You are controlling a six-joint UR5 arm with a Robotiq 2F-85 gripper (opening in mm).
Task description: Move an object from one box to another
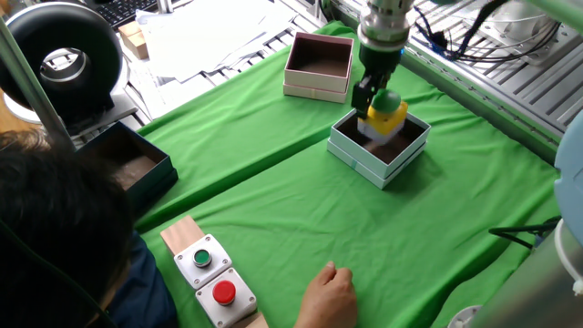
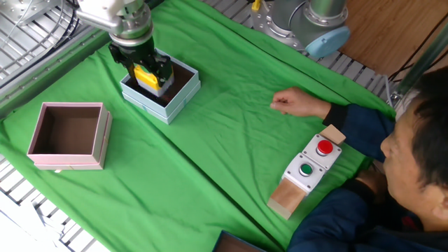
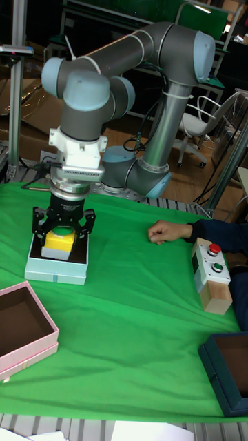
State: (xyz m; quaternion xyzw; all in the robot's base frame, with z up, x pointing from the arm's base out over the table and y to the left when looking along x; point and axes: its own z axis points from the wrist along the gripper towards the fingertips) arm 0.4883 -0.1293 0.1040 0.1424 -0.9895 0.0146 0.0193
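Note:
The yellow push-button housing with its green dome (image 1: 385,111) (image 2: 148,75) (image 3: 59,240) hangs partly inside the pale blue-grey box (image 1: 351,151) (image 2: 165,109) (image 3: 55,275), lifted clear of its dark floor. My gripper (image 1: 378,102) (image 2: 145,73) (image 3: 62,234) is shut on the housing, fingers on its two sides. The pinkish-white box (image 1: 317,89) (image 2: 99,145) (image 3: 27,346) stands apart with only its brown inside showing.
A grey switch box with green and red buttons (image 1: 212,276) (image 2: 312,162) (image 3: 210,260) sits on a wooden block. A person's hand (image 1: 326,293) (image 2: 294,103) (image 3: 165,231) rests on the green cloth. A dark navy box (image 1: 127,169) (image 3: 227,372) stands at the table's edge.

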